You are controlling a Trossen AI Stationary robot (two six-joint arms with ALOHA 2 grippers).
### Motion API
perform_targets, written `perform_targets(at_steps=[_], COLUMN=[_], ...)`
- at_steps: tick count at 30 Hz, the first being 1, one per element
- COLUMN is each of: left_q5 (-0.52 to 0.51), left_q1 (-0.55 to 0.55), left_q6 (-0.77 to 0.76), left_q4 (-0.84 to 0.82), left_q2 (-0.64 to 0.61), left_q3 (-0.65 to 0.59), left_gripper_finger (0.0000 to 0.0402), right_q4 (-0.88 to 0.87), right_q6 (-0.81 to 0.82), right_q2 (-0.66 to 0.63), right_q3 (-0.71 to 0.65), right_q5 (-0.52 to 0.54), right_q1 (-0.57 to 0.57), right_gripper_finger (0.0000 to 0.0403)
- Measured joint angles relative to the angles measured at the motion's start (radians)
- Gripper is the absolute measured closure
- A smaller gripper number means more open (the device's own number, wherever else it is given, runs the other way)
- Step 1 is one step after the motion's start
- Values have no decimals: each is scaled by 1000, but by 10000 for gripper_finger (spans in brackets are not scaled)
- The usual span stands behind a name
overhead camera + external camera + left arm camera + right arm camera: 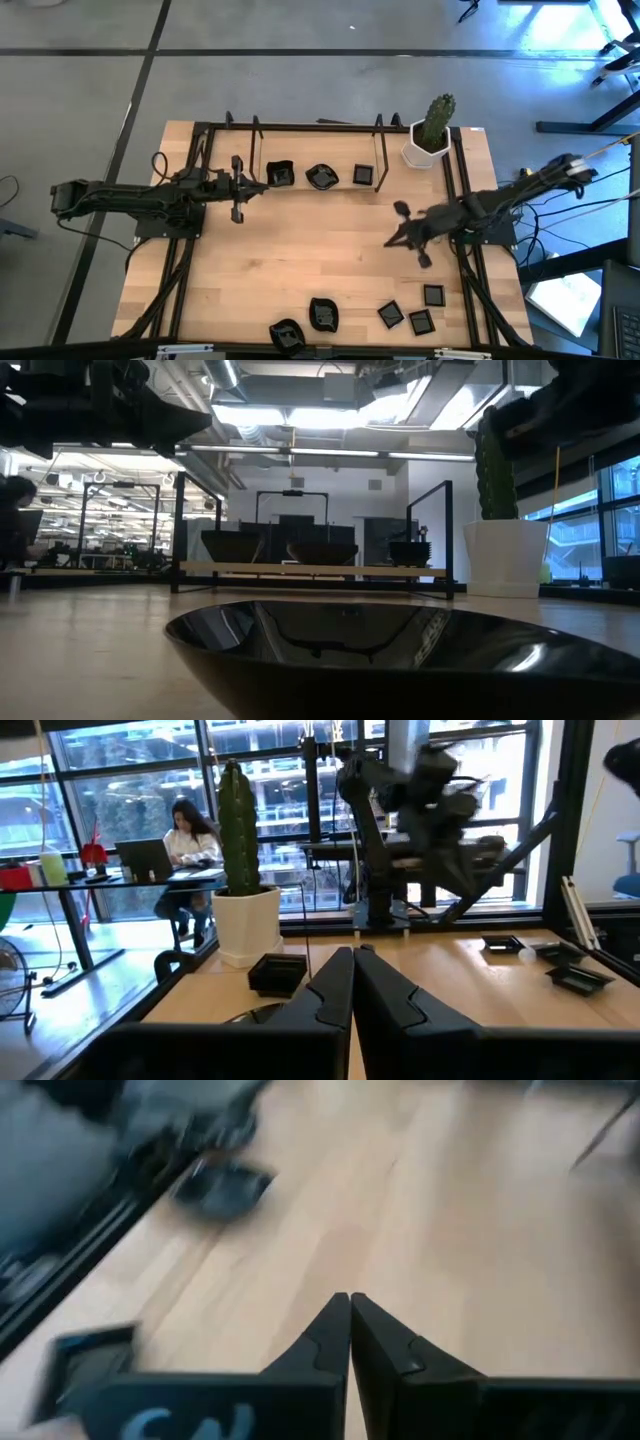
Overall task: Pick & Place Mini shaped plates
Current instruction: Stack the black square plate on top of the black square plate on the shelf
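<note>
Three mini shaped plates, small and glossy black, stand in a row at the far side of the wooden table. Several more lie near the front edge; one fills the low view. My left gripper is shut and empty, level above the table, just left of the row's left plate. My right gripper is shut and empty, slanting down over bare wood right of the middle.
A white pot with a green cactus stands at the far right corner. A black wire frame rises along the far edge, and black rails run down both sides. Bare wood lies across the table's middle.
</note>
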Motion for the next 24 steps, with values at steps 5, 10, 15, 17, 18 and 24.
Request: perform_targets(at_steps=[5,10,15,17,18,24], left_q5=[0,1,1,1,1,2], left_q1=[0,0,0,0,0,0], left_q6=[-1,-27,-42,-43,-43,-45], left_q4=[0,-6,-31,-38,-40,-51], left_q2=[0,0,0,0,0,0], left_q3=[0,0,0,0,0,0], left_gripper_finger=[390,393,394,392,391,391], right_q4=[-253,-459,-553,-564,-572,-623], right_q6=[127,207,210,216,218,190], right_q2=[268,510,726,786,811,891], right_q3=[243,461,607,652,671,727], right_q5=[17,17,-56,-102,-124,-142], right_q1=[130,207,256,263,265,279], right_gripper_finger=[389,386,345,318,304,235])
